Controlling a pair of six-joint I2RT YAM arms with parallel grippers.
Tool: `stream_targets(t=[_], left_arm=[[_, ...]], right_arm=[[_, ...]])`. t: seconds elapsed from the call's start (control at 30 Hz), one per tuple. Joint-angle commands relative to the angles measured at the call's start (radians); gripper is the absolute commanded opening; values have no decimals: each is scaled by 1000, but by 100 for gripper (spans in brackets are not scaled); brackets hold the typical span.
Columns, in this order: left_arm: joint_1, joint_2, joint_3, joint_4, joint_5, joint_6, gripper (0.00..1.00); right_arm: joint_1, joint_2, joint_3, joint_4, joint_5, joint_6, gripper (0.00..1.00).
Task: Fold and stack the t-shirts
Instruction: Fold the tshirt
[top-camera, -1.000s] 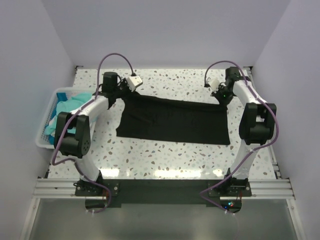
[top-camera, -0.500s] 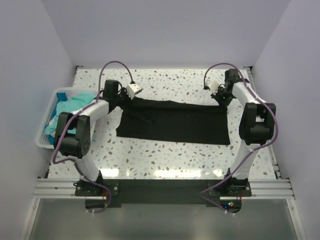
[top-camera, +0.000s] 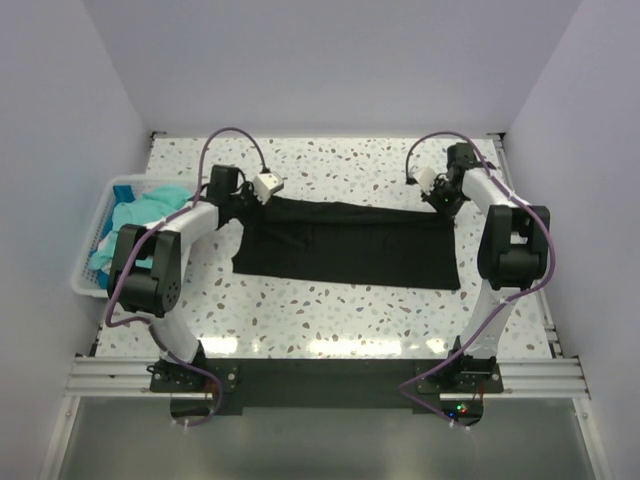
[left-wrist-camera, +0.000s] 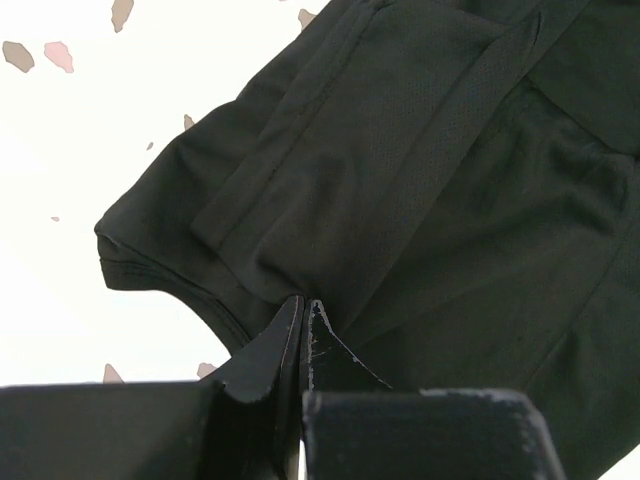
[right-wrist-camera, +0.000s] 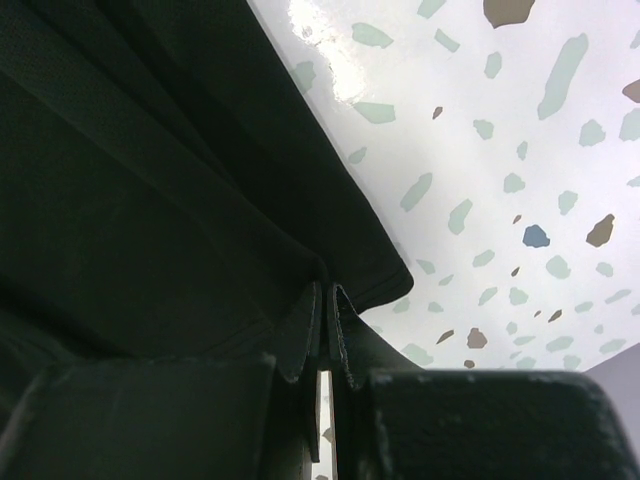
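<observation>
The black t-shirt (top-camera: 350, 242) lies spread across the middle of the speckled table, folded into a wide band. My left gripper (top-camera: 246, 199) is shut on its far left corner; in the left wrist view the jaws (left-wrist-camera: 304, 305) pinch the black cloth (left-wrist-camera: 420, 170). My right gripper (top-camera: 444, 200) is shut on the far right corner; in the right wrist view the jaws (right-wrist-camera: 327, 288) pinch the black cloth (right-wrist-camera: 140, 200) at its edge. Teal t-shirts (top-camera: 140, 212) lie heaped in the white basket at the left.
The white slatted basket (top-camera: 92, 262) stands at the table's left edge beside my left arm. Walls close in the table at the back and on both sides. The speckled tabletop (top-camera: 330, 310) shows in front of the shirt.
Both grippers have lowered the shirt's far edge towards the table. The left gripper moved a little towards the front and down. The cloth now lies flatter.
</observation>
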Motion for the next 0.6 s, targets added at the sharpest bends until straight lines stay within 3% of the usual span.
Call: stream_targets(t=[0.0,0.2,0.3,0.33,0.47,0.57], left_arm=[[-4,-7,-4,-14,-16,17,0],[-9,-4,18,-81,-3,67,0],[-6,-9,73,-200,42,142,12],[-4,-9,90,-230,46,153,20],[40,8,203,-354,126,167,38],[49,40,297,-386,145,152,47]], right_arm=[[2,-26,-8,24,35,-35,0],[10,-26,-16,-24,52,-89,0],[10,-41,-28,-38,69,-119,14],[10,-46,-30,-44,69,-126,28],[10,-55,27,-131,60,-132,56],[8,-55,91,-203,26,-101,66]])
